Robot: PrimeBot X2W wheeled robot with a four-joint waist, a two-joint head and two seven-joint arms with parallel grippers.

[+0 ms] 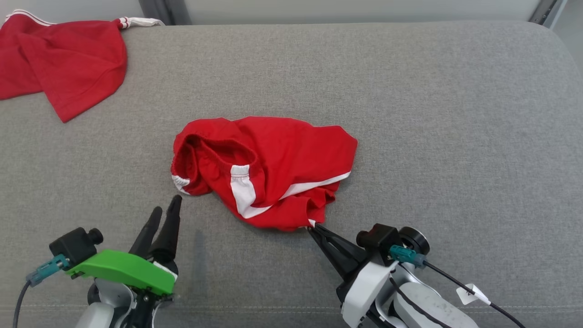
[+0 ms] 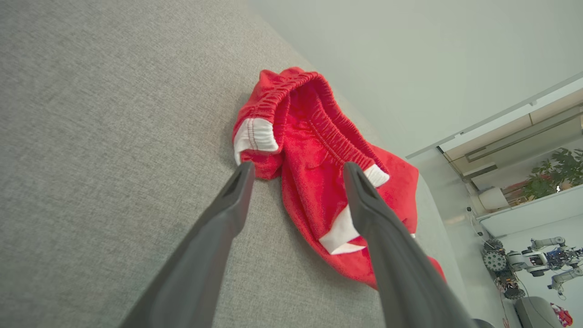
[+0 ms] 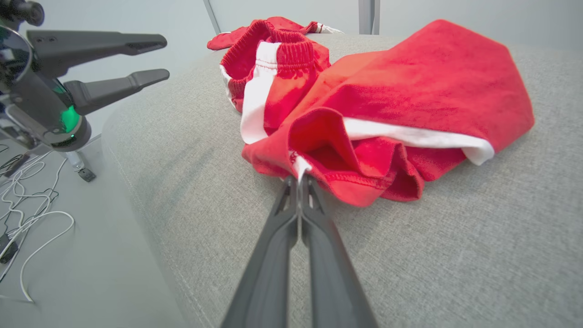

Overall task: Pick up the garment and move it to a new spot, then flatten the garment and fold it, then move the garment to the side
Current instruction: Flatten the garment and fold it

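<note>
The task looks to be at its very start. The shorts lie crumpled in the middle of the grey cushion, waistband to the left and legs bunched to the right. They are not yet lifted, flattened or folded. The right gripper has its jaws closed tight on a white-edged corner of the near hem, so the first pick-up grasp looks made. The left gripper hovers just near-left of the waistband, jaws wide open and holding nothing. Left to do, as I read it: carry the shorts to a new spot, spread them flat, fold them, and shift them aside. Another red garment lies at the far left, well apart.
</note>
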